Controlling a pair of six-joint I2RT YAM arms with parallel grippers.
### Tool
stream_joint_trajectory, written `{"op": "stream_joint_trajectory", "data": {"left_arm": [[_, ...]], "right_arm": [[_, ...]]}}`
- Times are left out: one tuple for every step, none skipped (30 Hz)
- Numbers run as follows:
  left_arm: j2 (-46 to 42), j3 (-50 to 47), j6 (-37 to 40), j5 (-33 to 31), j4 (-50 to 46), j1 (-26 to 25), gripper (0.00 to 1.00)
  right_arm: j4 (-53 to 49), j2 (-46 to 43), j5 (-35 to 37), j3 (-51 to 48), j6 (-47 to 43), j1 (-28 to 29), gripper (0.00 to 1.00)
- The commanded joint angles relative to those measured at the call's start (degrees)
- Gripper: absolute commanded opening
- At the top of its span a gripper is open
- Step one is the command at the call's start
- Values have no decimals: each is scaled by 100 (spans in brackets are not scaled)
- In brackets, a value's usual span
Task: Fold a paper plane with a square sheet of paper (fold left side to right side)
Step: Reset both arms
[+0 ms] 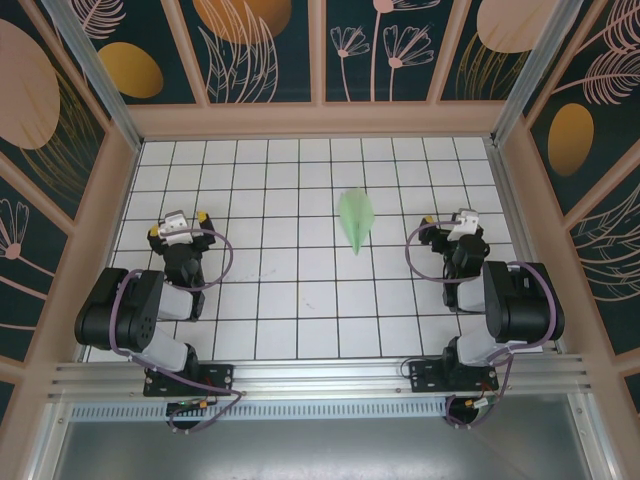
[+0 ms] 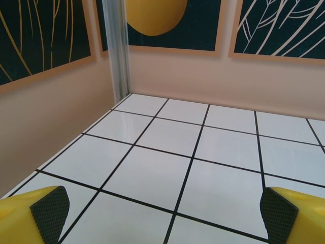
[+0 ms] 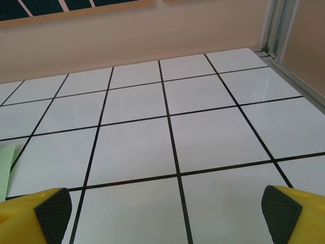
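I'm looking at the whole tiled table (image 1: 300, 300), boxed in by patterned walls (image 1: 110, 200). My first worry starts with that floor: it is glossy, so thin paper may skate instead of staying put if one arm presses it alone.

The left arm (image 1: 130, 310) and right arm (image 1: 515, 300) sit folded back at the near edge, one on each side. The left gripper (image 1: 180, 224) has its jaws spread as wide as they go with nothing between them, and its wrist view has bare tile between the pads (image 2: 48, 208). The right gripper (image 1: 452, 222) is the same, wide and empty.

The paper plane (image 1: 356, 220) lies flat on the tiles between the two grippers, nearer the right one, with its point towards me. From above it reads as a slim creased dart, so I judge the folding is done or nearly so. A sliver of the paper plane (image 3: 5, 168) shows at the left margin of the right wrist view. If I reach in carelessly, a pad could catch a wing, drag the plane or flatten a crease. Paper this thin will not pinch cleanly off a flat floor.

For room, the middle of the table is open and the plane is well apart from every wall. The left gripper has the side wall near on its outer side. The right gripper has open tiles ahead, up to the corner post (image 3: 274, 25).
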Motion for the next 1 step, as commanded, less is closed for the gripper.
{"op": "stream_joint_trajectory", "data": {"left_arm": [[-60, 41, -109, 83, 13, 31, 99]], "right_arm": [[275, 25, -155, 91, 21, -21, 99]]}}
